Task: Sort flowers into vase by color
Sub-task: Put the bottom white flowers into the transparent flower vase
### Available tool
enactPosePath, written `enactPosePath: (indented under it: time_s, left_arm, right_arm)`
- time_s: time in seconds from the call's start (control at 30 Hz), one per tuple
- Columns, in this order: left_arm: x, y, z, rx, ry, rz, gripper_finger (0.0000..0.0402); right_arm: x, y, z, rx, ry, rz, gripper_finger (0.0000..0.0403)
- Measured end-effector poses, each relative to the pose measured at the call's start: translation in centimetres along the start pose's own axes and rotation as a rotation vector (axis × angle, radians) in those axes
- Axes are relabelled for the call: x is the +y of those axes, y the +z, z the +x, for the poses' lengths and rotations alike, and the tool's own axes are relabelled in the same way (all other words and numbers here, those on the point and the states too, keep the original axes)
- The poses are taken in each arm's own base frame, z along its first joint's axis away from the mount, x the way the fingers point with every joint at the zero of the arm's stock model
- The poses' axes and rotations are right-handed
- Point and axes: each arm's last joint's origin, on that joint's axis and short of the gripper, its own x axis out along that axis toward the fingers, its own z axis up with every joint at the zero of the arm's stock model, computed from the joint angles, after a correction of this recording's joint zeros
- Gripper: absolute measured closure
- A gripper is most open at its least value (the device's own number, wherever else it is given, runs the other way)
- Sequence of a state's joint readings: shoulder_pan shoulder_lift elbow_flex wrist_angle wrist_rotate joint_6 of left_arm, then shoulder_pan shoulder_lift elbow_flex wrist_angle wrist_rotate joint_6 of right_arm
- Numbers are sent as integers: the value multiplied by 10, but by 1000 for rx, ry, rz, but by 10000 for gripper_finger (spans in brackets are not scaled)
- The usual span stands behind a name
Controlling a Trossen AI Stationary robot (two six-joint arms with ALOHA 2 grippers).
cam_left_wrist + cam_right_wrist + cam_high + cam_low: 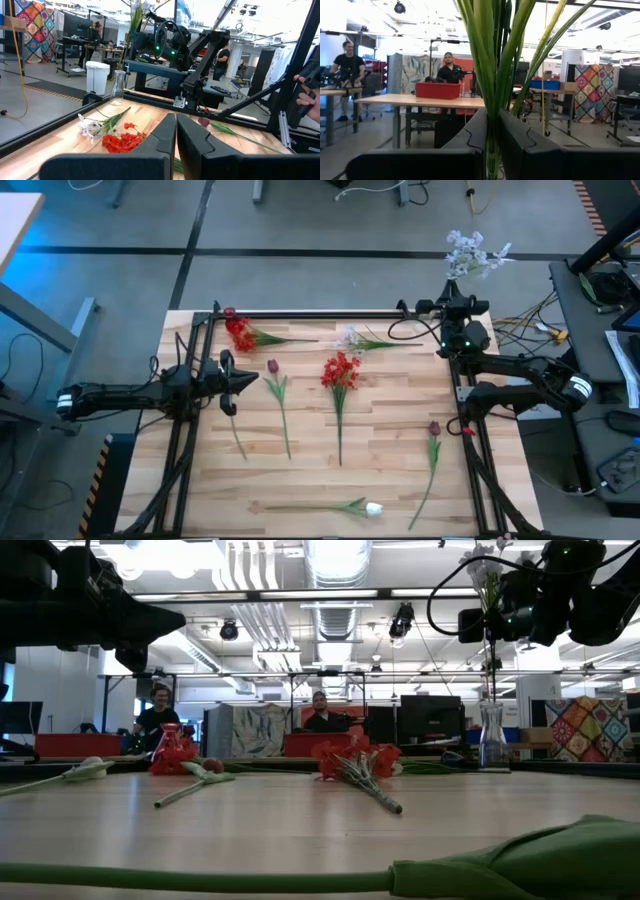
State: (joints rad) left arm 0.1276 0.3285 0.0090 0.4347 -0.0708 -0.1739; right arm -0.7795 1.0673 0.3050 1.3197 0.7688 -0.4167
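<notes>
My right gripper (452, 305) is shut on a pale blue-white spray (470, 255) at the table's far right corner, above a clear glass vase (490, 735). My left gripper (238, 385) hovers shut at the table's left, holding nothing. Flat on the wood lie a red cluster (240, 335), another pale spray (355, 338), a maroon tulip (272, 367), a second red cluster (340, 370), a second maroon tulip (434, 428) and a white tulip (373, 508). My right gripper pinches the spray's green stems (492, 107) between its two fingers, which lie across them and come roughly level from the table's right. The spray stands upright, blossoms on top, lifted clear of the table. Its thin lower stem (490, 670) hangs down toward the vase's mouth.
A black metal frame (320, 313) runs along the table's far, left and right edges. A second white tulip (237, 435) lies near my left gripper. Beyond the table are desks and people; a hand (307, 92) shows outside the frame.
</notes>
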Motion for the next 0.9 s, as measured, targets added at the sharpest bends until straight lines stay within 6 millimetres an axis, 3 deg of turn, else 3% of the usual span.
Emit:
enactPosePath:
  time_s: [0.63,0.9]
  left_arm:
    - [0,-1,0,7,1,12,402]
    - [0,-1,0,7,1,27,402]
  right_arm:
    - [7,-4,-3,38,20,-10,377]
    - [24,1,6,63,-17,-20,377]
